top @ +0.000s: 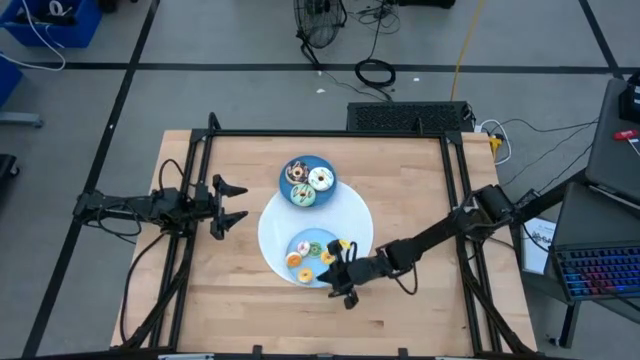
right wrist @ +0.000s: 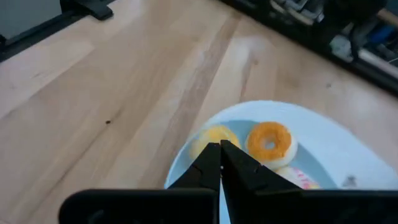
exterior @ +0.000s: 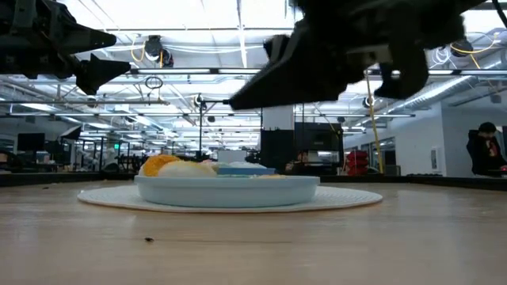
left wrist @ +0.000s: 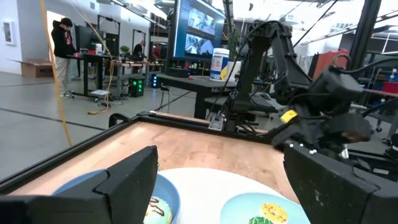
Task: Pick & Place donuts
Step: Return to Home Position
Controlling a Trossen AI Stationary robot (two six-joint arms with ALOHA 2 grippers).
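Right gripper (right wrist: 220, 148): fingers pressed together, empty, hovering above edge of round light blue plate (top: 318, 237). On that plate: small orange donut (top: 293, 261), small yellow donut (top: 305, 273), small green donut (top: 327, 258). Chocolate-sprinkled donut (top: 297, 170), white-frosted donut (top: 321, 180) and teal donut (top: 302, 195) sit on round dark blue plate (top: 326, 165) just beside. Light blue plate rests on white round mat (top: 355, 215). Left gripper (top: 243, 202): fingers spread, empty, above light wooden table (top: 400, 170), left of plates.
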